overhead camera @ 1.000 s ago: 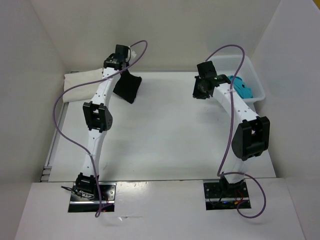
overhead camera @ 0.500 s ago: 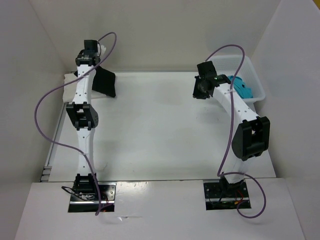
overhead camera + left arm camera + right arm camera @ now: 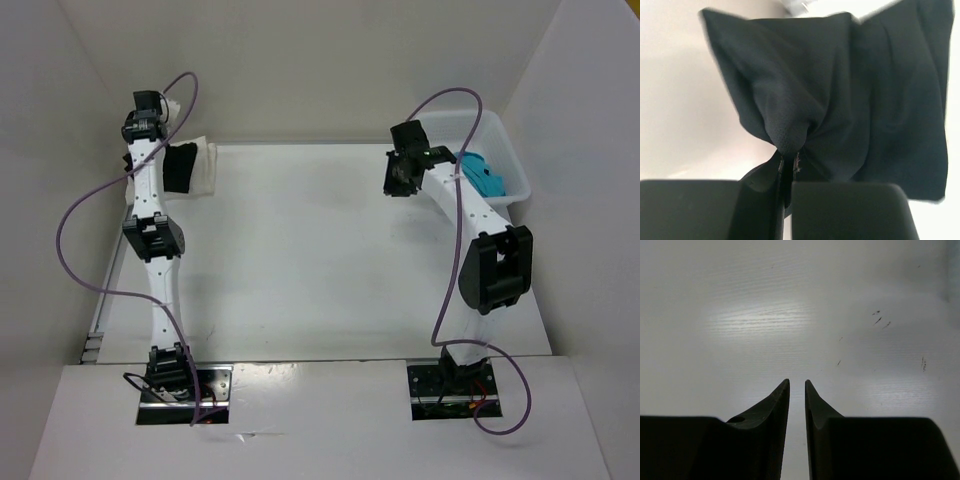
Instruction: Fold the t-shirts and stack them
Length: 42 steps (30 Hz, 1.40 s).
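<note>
My left gripper [image 3: 160, 148] is at the far left corner, shut on a pinched fold of the black t-shirt [image 3: 180, 168]. In the left wrist view the fingers [image 3: 787, 162] clamp the bunched cloth and the black t-shirt [image 3: 850, 90] hangs spread beyond them. It lies over or just above a folded white t-shirt [image 3: 208, 166]; I cannot tell if they touch. My right gripper [image 3: 398, 182] hovers at the back right over bare table, its jaws all but closed with a thin slit and nothing between them [image 3: 797, 385]. A teal t-shirt [image 3: 487, 178] lies in the bin.
A white plastic bin [image 3: 512, 160] stands at the back right, just right of the right arm. White walls close in the table on the left, back and right. Purple cables loop off both arms.
The left arm has swung left, carrying the black t-shirt from the back middle of the table to the far left corner over the white t-shirt. The right arm has barely moved.
</note>
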### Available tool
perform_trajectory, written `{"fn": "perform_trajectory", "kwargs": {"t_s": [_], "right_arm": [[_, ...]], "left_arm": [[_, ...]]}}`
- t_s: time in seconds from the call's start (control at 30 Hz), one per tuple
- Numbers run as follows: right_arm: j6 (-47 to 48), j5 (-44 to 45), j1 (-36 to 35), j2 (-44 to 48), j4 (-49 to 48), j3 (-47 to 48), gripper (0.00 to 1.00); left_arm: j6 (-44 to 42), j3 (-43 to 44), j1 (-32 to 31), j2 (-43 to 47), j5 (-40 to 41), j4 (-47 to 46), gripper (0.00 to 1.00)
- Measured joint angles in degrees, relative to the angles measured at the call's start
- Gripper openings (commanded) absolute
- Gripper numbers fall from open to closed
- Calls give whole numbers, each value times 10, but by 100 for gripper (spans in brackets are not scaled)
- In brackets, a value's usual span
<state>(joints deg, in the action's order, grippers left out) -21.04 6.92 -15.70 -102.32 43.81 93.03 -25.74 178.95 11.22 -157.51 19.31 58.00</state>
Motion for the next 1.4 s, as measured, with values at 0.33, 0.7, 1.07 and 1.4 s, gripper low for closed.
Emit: {"fn": "perform_trajectory", "kwargs": {"t_s": [0.33,0.7,1.07,1.4], "right_arm": [[8,-7,0,-11,5,20,26],[10,-44,0,-26,8,50,27],[10,-67,0,-26,8,52,29],[10,-79,-5,-38,8,52,29]], "left_arm": [[7,-8,45,-75,0,24,18],[17,-8,96,-73,77,-7,38],[-26,-8,80,-28,147,-12,59],[-39,-4,11,71,63,24,74]]}}
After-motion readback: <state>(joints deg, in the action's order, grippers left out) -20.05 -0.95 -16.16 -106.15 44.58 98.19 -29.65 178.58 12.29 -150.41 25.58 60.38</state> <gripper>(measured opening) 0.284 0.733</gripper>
